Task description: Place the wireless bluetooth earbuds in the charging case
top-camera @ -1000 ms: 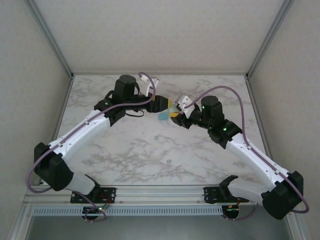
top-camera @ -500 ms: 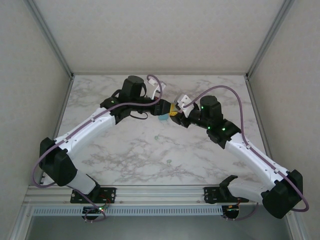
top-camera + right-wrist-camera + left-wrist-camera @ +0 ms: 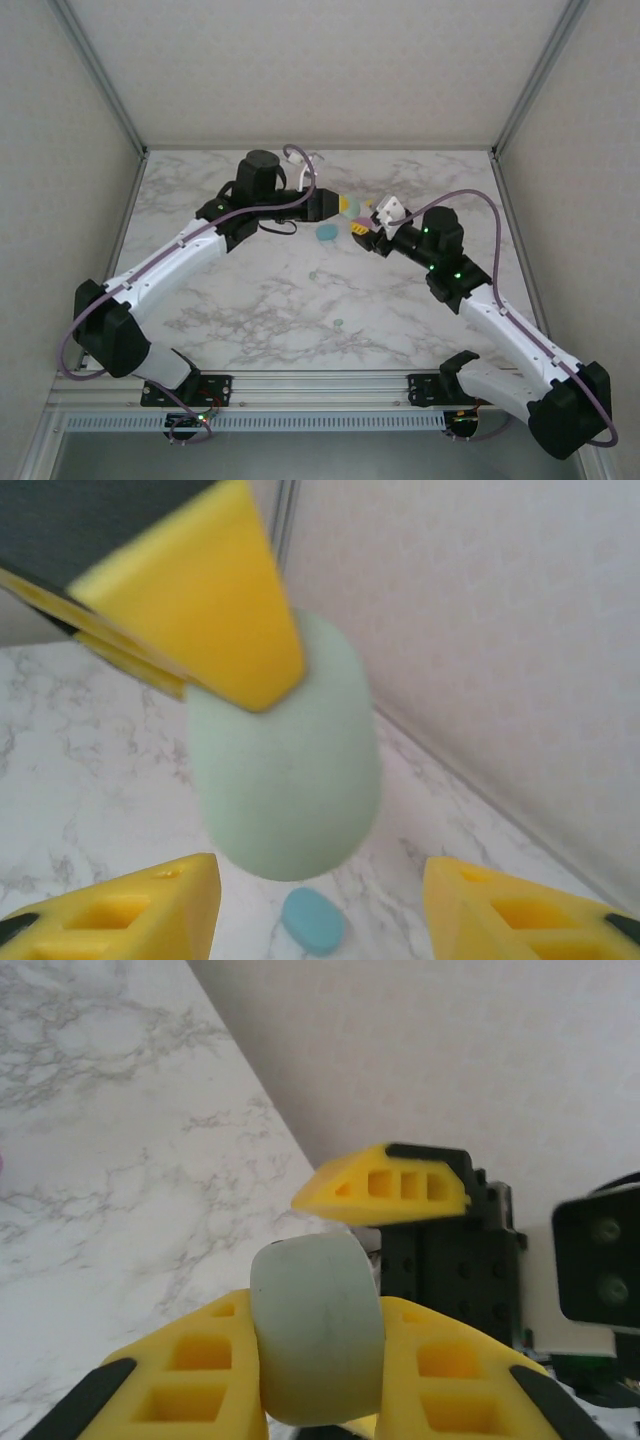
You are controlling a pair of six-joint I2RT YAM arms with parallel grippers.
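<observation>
My left gripper (image 3: pixel 337 206) is shut on a mint green charging case (image 3: pixel 347 206) and holds it above the back of the table. In the left wrist view the closed case (image 3: pixel 316 1330) sits clamped between the yellow fingers (image 3: pixel 190 1365). My right gripper (image 3: pixel 361 228) stands open just right of it. In the right wrist view its gripper (image 3: pixel 320 910) is spread wide below the mint case (image 3: pixel 290 790), not touching it. Two tiny earbuds lie on the marble, one teal earbud (image 3: pixel 313 273) and one mint earbud (image 3: pixel 338 323), nearer the front.
A blue oval case (image 3: pixel 327 234) lies flat on the table under the two grippers, also seen as the blue case (image 3: pixel 313 921) in the right wrist view. The back wall (image 3: pixel 320 70) is close behind. Side walls enclose the marble table (image 3: pixel 250 300).
The right gripper has drawn back to the right, away from the mint case. The left gripper now holds that case and has shifted slightly to the right.
</observation>
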